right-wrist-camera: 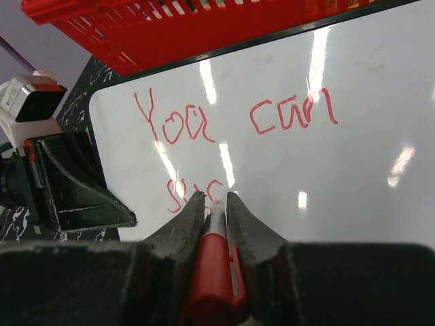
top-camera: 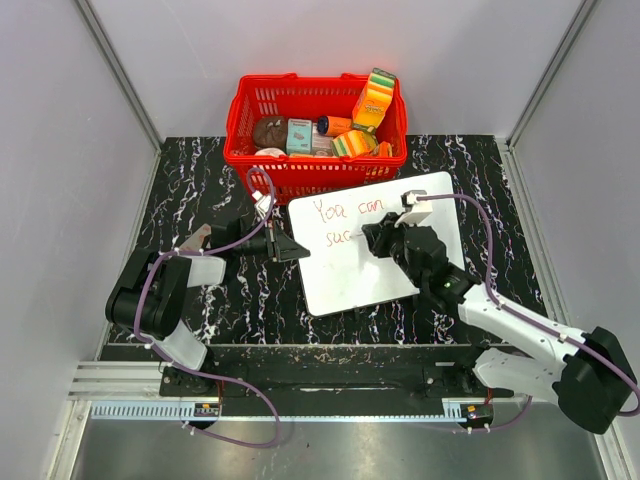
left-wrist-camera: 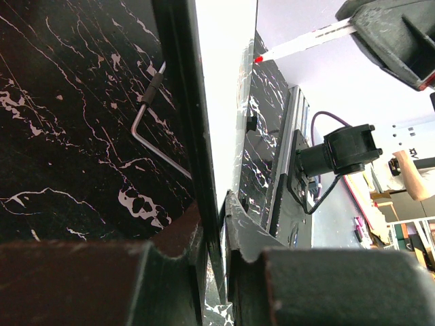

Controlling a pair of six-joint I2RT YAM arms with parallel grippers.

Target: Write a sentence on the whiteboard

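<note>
The whiteboard [top-camera: 352, 282] is held up off the black marble table, at a slant, just in front of the red basket. The sentence [top-camera: 346, 214] in red reads "You can" on the upper line and "suc" below it [right-wrist-camera: 197, 193]. My left gripper [top-camera: 291, 246] is shut on the whiteboard's left edge [left-wrist-camera: 228, 81], one finger on each face. A red marker [right-wrist-camera: 216, 272] is clamped in my right gripper [right-wrist-camera: 215, 197], which is shut on it. The marker's tip rests on the board right after the "c". From the left wrist view the marker [left-wrist-camera: 299, 44] shows slanting down to the board.
The red basket [top-camera: 300, 172], full of packets and tins, stands against the board's far edge. A thin bent metal rod [left-wrist-camera: 146, 122] lies on the marble left of the board. Grey walls close in the table on three sides.
</note>
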